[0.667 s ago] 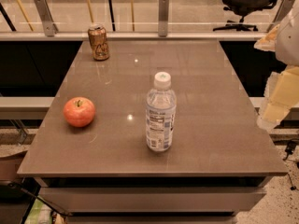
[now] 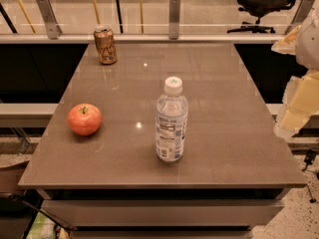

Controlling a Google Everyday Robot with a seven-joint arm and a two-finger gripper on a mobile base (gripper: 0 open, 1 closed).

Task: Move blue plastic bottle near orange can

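Observation:
The blue plastic bottle [image 2: 171, 120] stands upright near the middle front of the grey table [image 2: 214, 83]; it is clear with a white cap and a printed label. The orange can [image 2: 105, 45] stands upright at the table's far left corner, well apart from the bottle. My gripper [image 2: 299, 101] shows as pale blocky parts at the right edge of the view, off the table's right side and away from both things. It holds nothing that I can see.
A red-orange apple [image 2: 84, 119] lies on the left side of the table. A glass railing with metal posts [image 2: 174, 14] runs behind the table. An office chair [image 2: 261, 4] stands at the back right.

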